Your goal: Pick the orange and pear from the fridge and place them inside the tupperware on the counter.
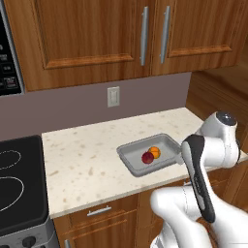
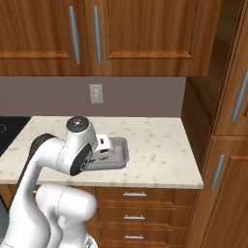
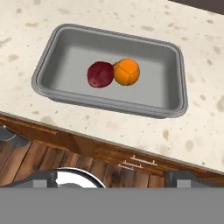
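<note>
Claw (image 3: 112,180) wide, its two dark tips set well apart at the bottom of the hand view, nothing between them. Tray (image 3: 109,109) sits on the surface (image 3: 197,131), upright, near its front edge. Both fruits lie inside the tray, on its floor, around the middle: pear (image 3: 100,74) and orange (image 3: 127,72) side by side, seemingly touching, neither against the tray's walls. Step in hand, by my reading: the close of the job, both pieces placed and let go. Next move calls for little: lift the claw clear of the tray and draw the arm back without clipping the rim or nudging the fruit. Main risk, a low sweep that catches the tray's flared lip and shoves it toward the front edge. Materials: tray a matt grey, rectangular, shallow, corners rounded, walls leaning outward, likely metal or hard plastic. Orange nearly a ball, bright skin marked by thin dark lines; might roll if bumped. Pear dark red, roundish, paler flecks low on its skin. Surface a pale beige stone, blotched tan and brown. Below the tray, wooden drawers (image 2: 134,206) in warm brown grain, slim silver bar handles. Left of the tray in the left base view, black cooktop (image 1: 24,193), flat and smooth, pale rings drawn on it.
</note>
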### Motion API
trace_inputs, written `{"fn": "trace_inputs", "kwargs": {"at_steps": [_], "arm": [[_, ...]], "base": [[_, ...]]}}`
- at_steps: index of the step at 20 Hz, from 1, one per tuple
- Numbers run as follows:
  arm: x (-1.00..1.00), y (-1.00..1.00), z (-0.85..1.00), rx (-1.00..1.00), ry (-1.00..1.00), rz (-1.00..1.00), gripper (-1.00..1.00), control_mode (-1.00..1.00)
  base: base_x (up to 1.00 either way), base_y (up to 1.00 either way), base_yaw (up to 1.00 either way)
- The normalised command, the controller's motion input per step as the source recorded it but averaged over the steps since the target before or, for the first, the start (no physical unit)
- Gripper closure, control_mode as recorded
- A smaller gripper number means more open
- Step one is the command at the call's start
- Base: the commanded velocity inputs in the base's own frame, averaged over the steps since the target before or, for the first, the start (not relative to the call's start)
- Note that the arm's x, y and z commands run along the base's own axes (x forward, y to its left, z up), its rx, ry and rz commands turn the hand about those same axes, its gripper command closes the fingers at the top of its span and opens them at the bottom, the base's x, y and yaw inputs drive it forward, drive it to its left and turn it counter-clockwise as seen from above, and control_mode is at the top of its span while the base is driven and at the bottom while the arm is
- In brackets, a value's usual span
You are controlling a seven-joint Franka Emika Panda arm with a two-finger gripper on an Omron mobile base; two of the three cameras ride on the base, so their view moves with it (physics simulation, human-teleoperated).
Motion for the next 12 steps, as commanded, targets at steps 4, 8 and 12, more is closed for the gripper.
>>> {"fn": "trace_inputs", "kwargs": {"at_steps": [4, 8, 12], "arm": [[-0.86, -0.38, 0.74, 0.00, -0.20, -0.02, -1.00, -1.00], [-0.63, -0.33, 0.50, 0.00, -0.12, -0.03, -1.00, -1.00], [-0.34, -0.06, 0.35, 0.00, -0.14, 0.00, -1.00, -1.00]], "base": [[0.00, 0.00, 0.00], [0.00, 0.00, 0.00], [0.00, 0.00, 0.00]]}}
